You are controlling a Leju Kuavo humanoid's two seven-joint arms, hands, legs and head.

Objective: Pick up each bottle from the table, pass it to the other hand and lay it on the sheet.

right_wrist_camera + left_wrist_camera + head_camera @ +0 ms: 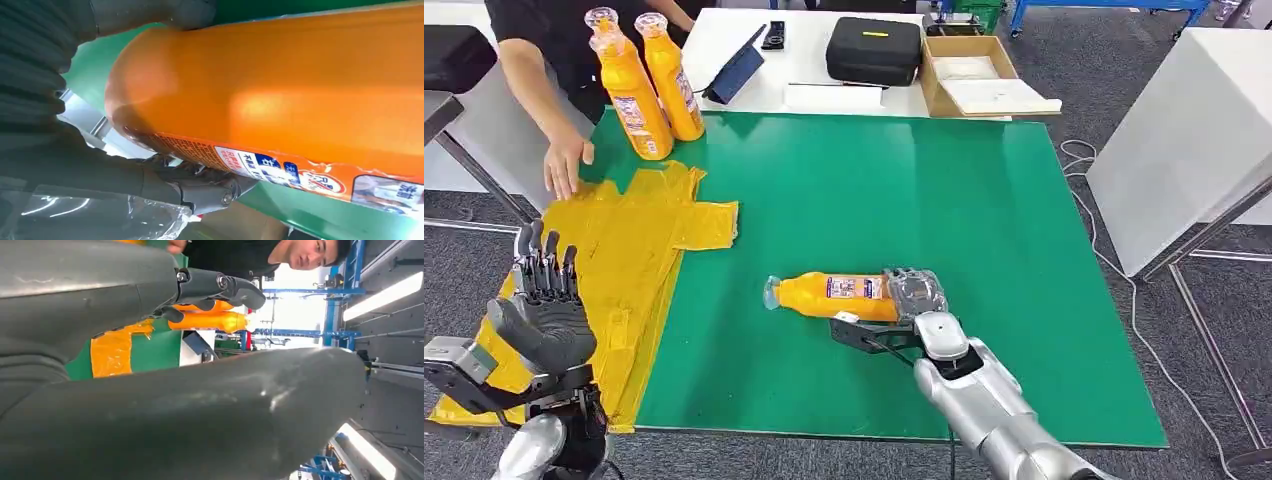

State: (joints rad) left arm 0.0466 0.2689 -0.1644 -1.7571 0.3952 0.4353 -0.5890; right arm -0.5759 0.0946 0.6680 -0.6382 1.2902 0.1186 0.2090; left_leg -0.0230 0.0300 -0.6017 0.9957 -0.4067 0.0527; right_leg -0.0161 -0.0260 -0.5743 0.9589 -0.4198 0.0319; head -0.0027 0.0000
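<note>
Bottle [839, 296] is lying on its side on the green mat [984, 220], cap end toward the sheet [639, 250], base end inside the right hand [916, 296]. In the right wrist view the fingers [200, 187] are seen curled around the orange body with the thumb on the opposite side, so it is taken as gripped; whether it is lifted off the mat yet cannot be told. Step judged: pick-up of this bottle, handover not yet begun. Left hand [542, 310] is held up at the near left, over the sheet's edge, fingers straight and apart, nothing in it. Well apart from the bottle. Next move as judged: bottle to be raised clear of the mat and carried left toward the left hand, cap end leading, so the free neck-side half can be grasped; release by the right hand only once the left has closed. Risk: grip is far at the base, so sag or slip is possible. Three more bottles [649, 85] are standing at the mat's far left corner, just beyond the sheet. A person's hand [567, 165] is resting at the sheet's far edge; the handover path is best kept clear of it.
</note>
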